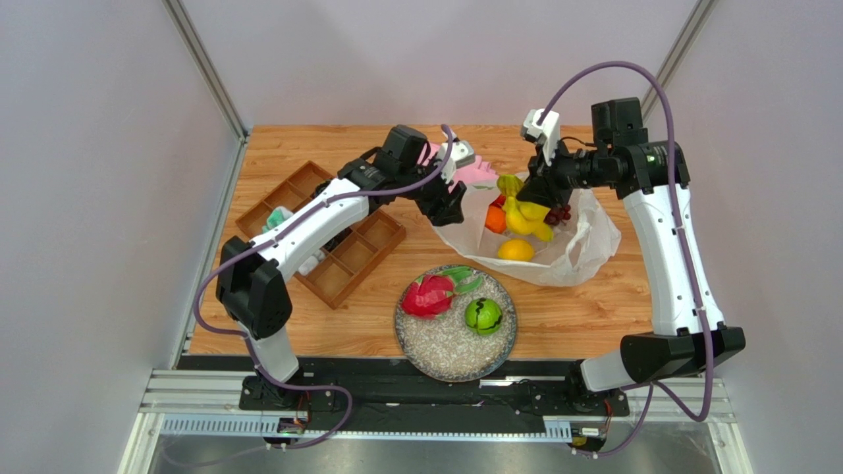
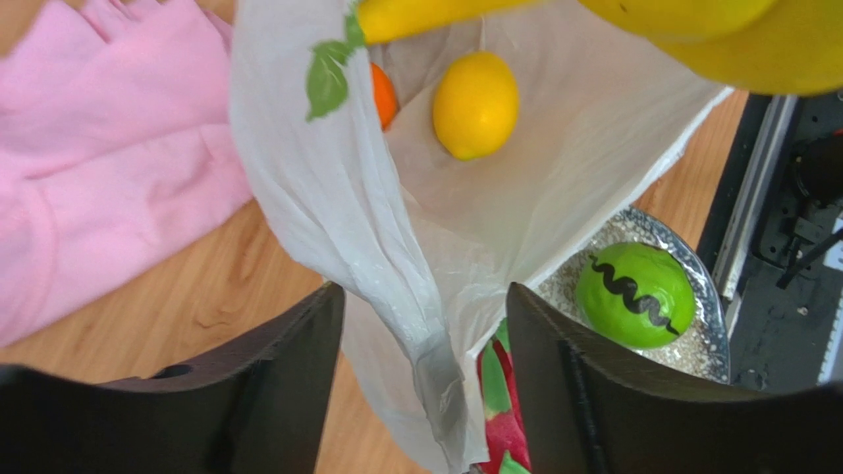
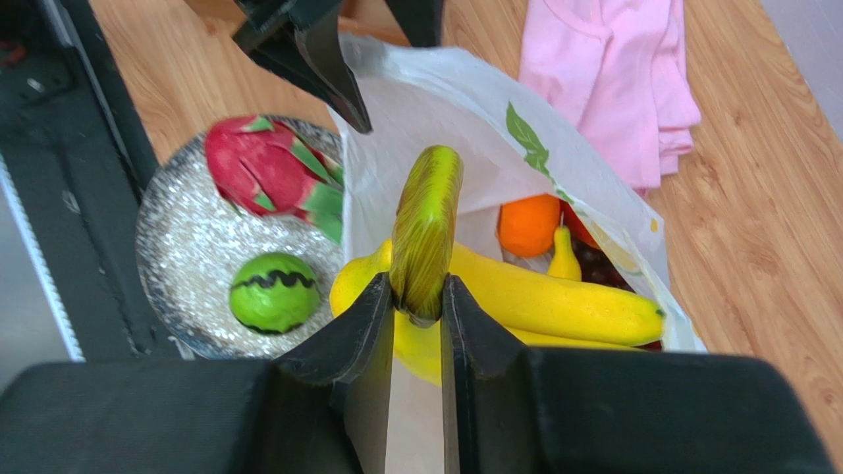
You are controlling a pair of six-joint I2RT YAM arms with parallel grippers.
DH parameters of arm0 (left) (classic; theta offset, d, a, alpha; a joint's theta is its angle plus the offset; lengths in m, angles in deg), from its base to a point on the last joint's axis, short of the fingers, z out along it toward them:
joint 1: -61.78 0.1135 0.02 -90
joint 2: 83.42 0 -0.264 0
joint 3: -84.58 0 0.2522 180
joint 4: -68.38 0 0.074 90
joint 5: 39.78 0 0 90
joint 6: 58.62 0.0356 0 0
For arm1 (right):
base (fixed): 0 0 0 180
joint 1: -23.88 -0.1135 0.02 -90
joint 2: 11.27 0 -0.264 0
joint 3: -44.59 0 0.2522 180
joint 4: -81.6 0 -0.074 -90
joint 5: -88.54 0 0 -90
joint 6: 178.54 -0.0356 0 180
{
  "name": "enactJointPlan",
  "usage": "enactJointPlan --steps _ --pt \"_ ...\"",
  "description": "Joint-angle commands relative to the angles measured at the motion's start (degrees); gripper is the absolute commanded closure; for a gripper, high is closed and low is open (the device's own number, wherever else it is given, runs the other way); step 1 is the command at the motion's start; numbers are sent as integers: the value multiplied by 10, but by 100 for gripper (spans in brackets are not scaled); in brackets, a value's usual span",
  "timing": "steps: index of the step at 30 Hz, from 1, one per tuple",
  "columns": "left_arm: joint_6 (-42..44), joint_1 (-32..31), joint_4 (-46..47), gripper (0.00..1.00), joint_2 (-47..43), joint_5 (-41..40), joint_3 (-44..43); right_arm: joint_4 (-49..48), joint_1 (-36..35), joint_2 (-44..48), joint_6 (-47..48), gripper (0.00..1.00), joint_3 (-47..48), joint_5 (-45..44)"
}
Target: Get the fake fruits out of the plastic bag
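Bananas [image 3: 554, 296] pinched by the stem in the right gripper [image 3: 416, 291], left gripper [image 2: 423, 301] sits open around the plastic bag [image 2: 327, 197] rim.

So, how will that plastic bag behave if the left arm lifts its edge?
Probably floppy: the plastic bag is thin, creased and sagging. Likely light, so it may drag along with the bananas. The lemon inside could roll as it shifts.

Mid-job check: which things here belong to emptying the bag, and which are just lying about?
Job: plastic bag; bananas, in the right gripper; lemon; orange; dragon fruit and green fruit, on the plate; left gripper, open at the bag's edge.
Lying about: pink cloth; wooden tray.
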Motion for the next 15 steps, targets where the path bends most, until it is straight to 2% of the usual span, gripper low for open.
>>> enactJointPlan --steps 1,4,5,6,9,11,15 --pt "21 15 -12 24 -40 -24 -46 11 -10 10 -98 95 73 72" --pt "19 37 -23 17 -77 -12 -58 28 -31 14 -119 96 125 71" --pt "16 43 -24 5 -96 -5 -60 28 -37 19 -133 98 133 71" --pt "15 48 -27 1 -105 0 -64 31 -56 23 -138 98 137 71" --pt "20 62 -43 1 -138 8 -63 61 -121 36 -135 100 137 44" --pt "27 64 -47 1 -175 -19 -51 79 -159 41 -134 100 128 19" --pt "68 66 -73 1 -260 -30 9 141 -256 41 -154 100 94 10"
